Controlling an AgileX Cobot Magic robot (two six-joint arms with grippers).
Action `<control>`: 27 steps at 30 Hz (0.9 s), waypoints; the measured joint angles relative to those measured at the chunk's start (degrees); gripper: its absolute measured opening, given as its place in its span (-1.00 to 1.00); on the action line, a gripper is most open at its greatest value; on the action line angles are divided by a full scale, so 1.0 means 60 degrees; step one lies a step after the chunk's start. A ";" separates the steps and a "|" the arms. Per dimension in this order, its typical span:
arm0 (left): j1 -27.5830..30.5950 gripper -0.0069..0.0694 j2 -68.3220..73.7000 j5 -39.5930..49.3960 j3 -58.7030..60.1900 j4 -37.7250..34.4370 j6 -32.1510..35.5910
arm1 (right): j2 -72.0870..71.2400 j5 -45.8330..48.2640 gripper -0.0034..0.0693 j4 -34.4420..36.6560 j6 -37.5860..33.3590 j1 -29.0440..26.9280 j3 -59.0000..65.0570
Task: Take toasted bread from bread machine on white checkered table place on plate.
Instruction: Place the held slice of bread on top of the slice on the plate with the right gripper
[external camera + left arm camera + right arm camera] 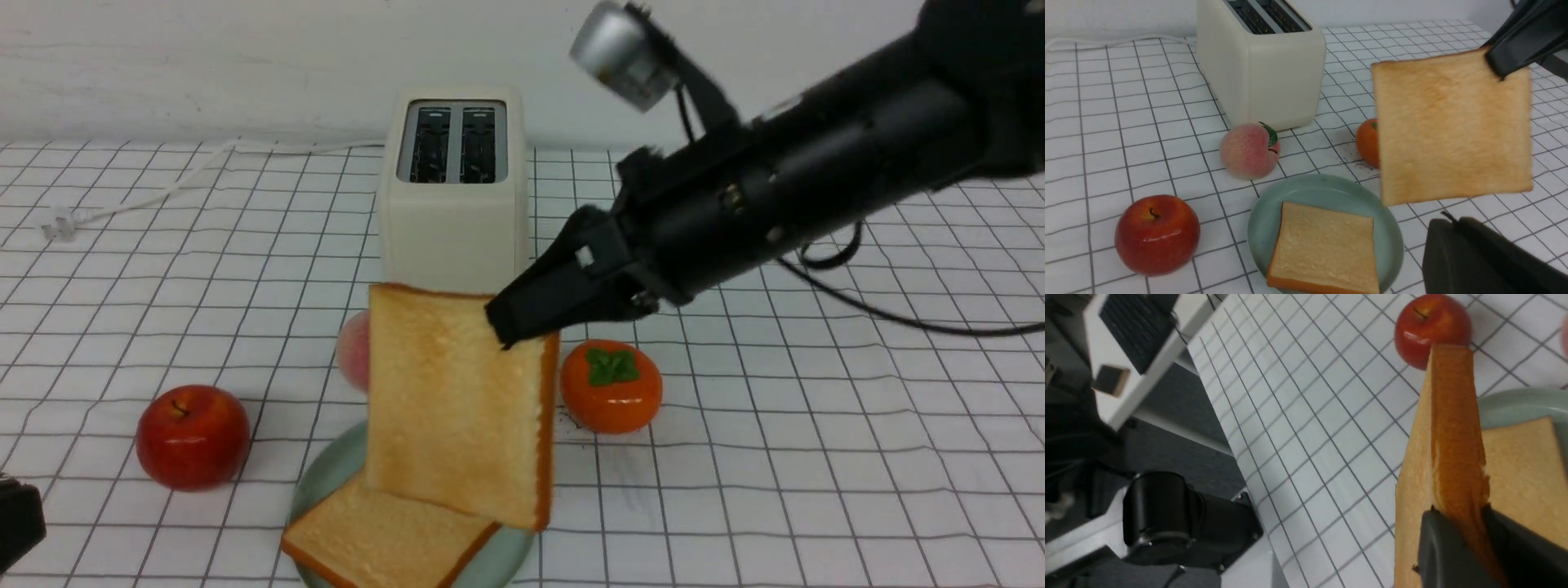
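My right gripper (510,327) is shut on the top corner of one toasted bread slice (457,408). The slice hangs upright, its lower edge over the pale green plate (322,482). A second toasted bread slice (384,543) lies flat on that plate. The cream bread machine (453,212) stands behind on the white checkered table (816,457); both slots look empty. In the right wrist view the fingers (1437,547) pinch the slice's crust edge (1453,416). My left gripper (1447,220) is shut and empty, beside the plate (1310,192).
A red apple (192,437) sits left of the plate. A peach (355,351) lies between plate and bread machine. An orange persimmon (612,388) sits to the plate's right. The white cord (163,188) runs off to the back left.
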 joint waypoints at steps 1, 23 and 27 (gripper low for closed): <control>0.0000 -0.85 0.0000 0.0000 0.0000 0.0009 0.0000 | 0.0279 -0.0111 -0.66 0.0417 -0.0283 0.0053 0.0151; 0.0000 -0.85 0.0000 0.0063 0.0000 0.0009 0.0000 | 0.3276 -0.1875 -0.35 0.2007 -0.1123 0.0313 0.0277; 0.0000 -0.85 0.0000 0.0108 0.0000 0.0009 0.0000 | 0.3276 -0.1799 0.08 0.1462 -0.1112 0.0078 0.0277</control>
